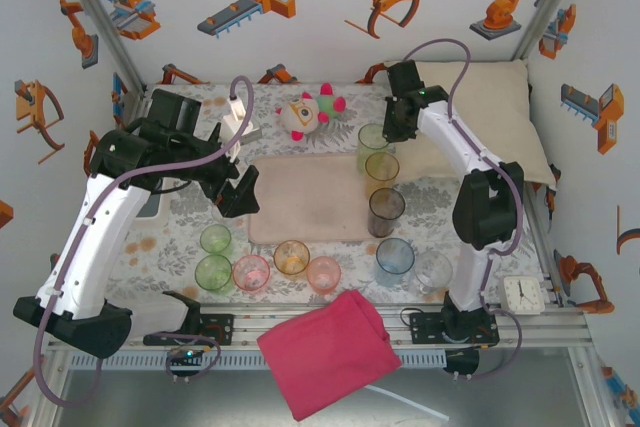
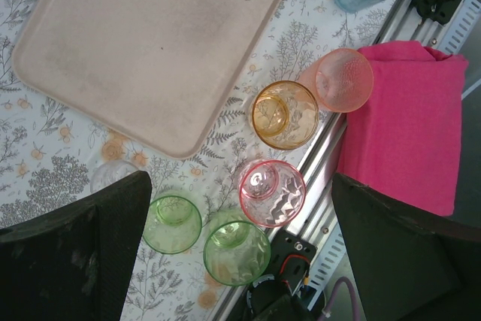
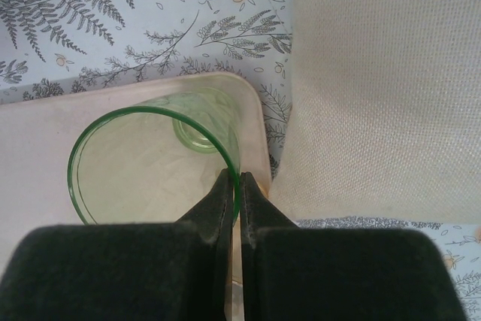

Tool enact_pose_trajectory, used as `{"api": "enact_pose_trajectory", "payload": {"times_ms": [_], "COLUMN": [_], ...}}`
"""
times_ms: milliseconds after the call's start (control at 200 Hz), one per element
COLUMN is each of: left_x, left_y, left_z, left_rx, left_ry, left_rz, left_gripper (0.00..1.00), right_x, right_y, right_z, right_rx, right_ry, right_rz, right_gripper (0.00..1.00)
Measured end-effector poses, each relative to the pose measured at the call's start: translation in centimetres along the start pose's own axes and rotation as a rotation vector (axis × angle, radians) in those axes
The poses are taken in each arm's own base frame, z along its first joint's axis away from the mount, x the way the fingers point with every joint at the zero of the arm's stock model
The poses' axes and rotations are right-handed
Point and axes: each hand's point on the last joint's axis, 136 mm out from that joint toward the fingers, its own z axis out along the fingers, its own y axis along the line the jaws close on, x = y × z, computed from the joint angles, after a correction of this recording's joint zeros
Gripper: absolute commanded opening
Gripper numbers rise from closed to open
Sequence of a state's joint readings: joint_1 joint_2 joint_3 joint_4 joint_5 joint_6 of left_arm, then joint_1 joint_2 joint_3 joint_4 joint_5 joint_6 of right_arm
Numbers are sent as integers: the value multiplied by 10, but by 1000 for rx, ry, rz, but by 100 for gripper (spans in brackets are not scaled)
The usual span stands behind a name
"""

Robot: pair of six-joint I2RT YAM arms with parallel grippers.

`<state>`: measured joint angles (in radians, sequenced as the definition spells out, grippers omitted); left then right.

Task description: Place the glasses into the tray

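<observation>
The pale pink-beige tray (image 1: 310, 197) lies mid-table. A tall green glass (image 3: 150, 171) stands upright in its far right corner (image 3: 248, 103). My right gripper (image 3: 240, 178) is shut on that glass's rim, one finger inside and one outside. In the top view that same green glass (image 1: 373, 142) stands under the right gripper (image 1: 392, 125). My left gripper (image 2: 240, 216) hangs open above two green glasses (image 2: 173, 223) (image 2: 237, 253) and a pink one (image 2: 272, 193). Orange (image 2: 285, 114) and salmon (image 2: 343, 80) glasses stand beside them.
Yellowish (image 1: 381, 169) and smoky glasses line the tray's right side, blue and clear ones stand off its near right corner. A cream pillow (image 1: 520, 117) lies at the back right and a plush toy (image 1: 310, 112) behind the tray. A pink cloth (image 1: 325, 352) overhangs the near rail, with a clock (image 1: 521, 294) to its right.
</observation>
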<state>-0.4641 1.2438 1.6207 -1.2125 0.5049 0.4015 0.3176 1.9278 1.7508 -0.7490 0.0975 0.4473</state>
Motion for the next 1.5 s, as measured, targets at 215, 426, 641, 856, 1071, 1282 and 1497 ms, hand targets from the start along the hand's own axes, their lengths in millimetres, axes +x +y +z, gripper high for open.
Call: {"api": "enact_pose_trajectory", "payload": {"times_ms": [215, 426, 641, 856, 1071, 1282, 1497], "left_x": [0, 0, 0, 0, 0, 0, 0], "left_y": [0, 0, 0, 0, 0, 0, 0], "left_z": [0, 0, 0, 0, 0, 0, 0], "left_rx": [0, 1, 1, 1, 0, 0, -3], "left_ry": [0, 0, 0, 0, 0, 0, 1], "left_rz": [0, 0, 0, 0, 0, 1, 10], "left_gripper": [97, 97, 97, 97, 97, 97, 97], "right_x": [0, 1, 1, -5, -23, -28, -32], "right_y": [0, 2, 2, 6, 12, 12, 4], "right_z": [0, 0, 0, -5, -21, -28, -54], "right_rx": [-2, -11, -12, -25, -44, -41, -12], "right_ry": [1, 5, 6, -7, -48, -59, -93], "right_rz": [-5, -18, -23, -26, -32, -39, -35], "right_gripper": [17, 20, 24, 26, 27, 27, 28]}}
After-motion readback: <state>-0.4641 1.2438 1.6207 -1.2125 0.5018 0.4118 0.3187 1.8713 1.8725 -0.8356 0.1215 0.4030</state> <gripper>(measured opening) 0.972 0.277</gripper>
